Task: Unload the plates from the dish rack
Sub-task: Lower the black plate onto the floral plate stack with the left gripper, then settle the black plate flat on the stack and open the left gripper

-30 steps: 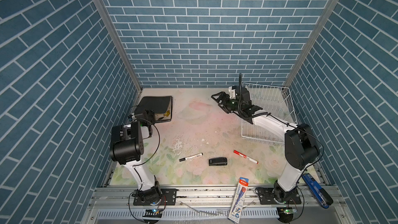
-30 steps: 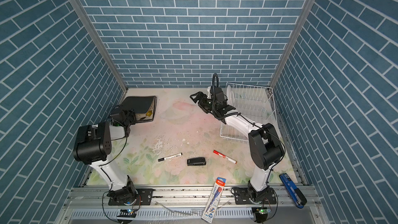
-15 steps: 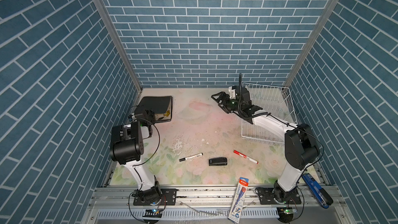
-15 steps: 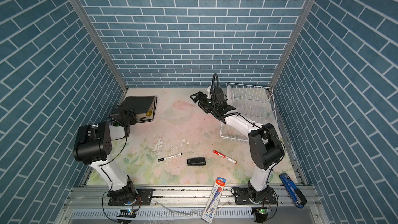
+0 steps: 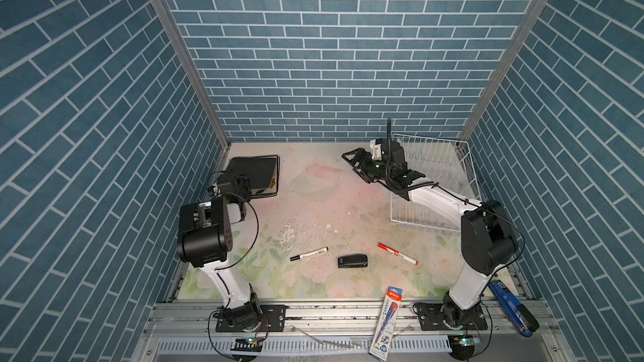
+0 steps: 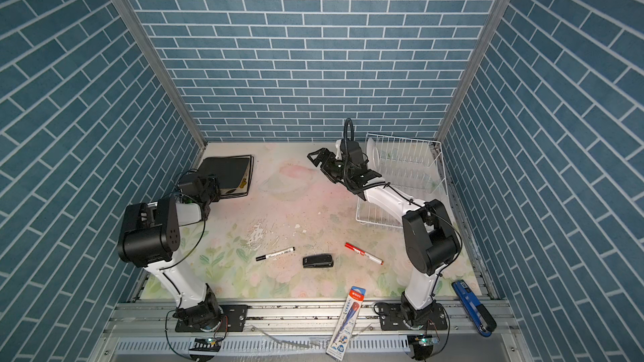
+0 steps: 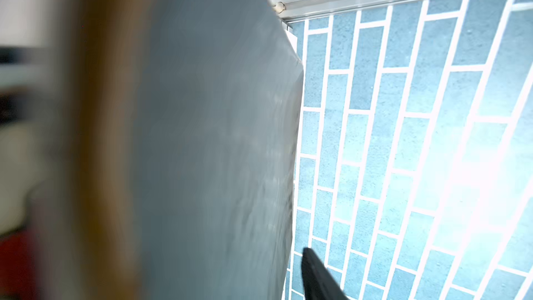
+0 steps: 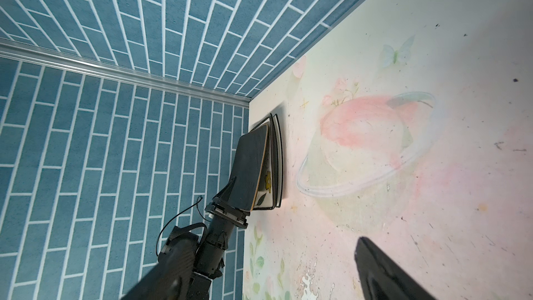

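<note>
Stack of square plates (image 5: pixel 268 182) lying in the far left corner of the worktop (image 5: pixel 313 210), well apart from the dish rack (image 5: pixel 435 154) at the far right. Black plate (image 8: pixel 251 165) on top, tilted, one edge raised off the flowered plate (image 8: pixel 268 183) beneath. Left claw (image 8: pixel 230 194) at the near edge of that black plate, one finger over its upper face. Cannot tell whether pinching the plate or spread clear of it. In the left wrist view, only a blurred grey plate surface and one dark fingertip (image 7: pixel 317 278).

Right claw (image 5: pixel 350 165) spread wide and empty, hovering above the worktop just beside the rack's left side. Round white plate (image 6: pixel 372 154) upright in the rack's far left corner, behind the right wrist.
</note>
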Available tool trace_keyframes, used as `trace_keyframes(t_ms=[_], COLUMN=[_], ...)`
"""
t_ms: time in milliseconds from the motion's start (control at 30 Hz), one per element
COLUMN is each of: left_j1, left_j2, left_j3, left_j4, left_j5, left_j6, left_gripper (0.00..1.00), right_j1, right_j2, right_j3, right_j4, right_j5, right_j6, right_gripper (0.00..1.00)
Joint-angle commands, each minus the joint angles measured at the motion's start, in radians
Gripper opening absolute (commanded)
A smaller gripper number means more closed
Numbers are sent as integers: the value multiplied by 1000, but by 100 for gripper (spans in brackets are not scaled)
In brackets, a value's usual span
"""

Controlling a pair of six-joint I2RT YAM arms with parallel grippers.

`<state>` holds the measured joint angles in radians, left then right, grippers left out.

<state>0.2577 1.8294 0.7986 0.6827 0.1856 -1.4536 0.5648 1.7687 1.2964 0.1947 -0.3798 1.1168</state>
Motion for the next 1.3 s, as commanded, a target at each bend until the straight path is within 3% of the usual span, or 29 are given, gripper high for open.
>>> trace_keyframes(t_ms=[0,667,1267], left_j1=[5,4,5], left_j2=[-62,-107,-104], left_j3=[50,149,271], left_j4=[0,-286,-600], left_j5=[18,40,42], left_j6=[33,118,165], left_gripper=[55,76,84], right_j1=[6,6,6], right_j2=[-43,-62,-74], right_j3=[-10,-30,-46], right_j4=[-1,6,15], right_j5=[-2,4,9], right_j6=[-43,-46,-45], right_gripper=[89,88,88])
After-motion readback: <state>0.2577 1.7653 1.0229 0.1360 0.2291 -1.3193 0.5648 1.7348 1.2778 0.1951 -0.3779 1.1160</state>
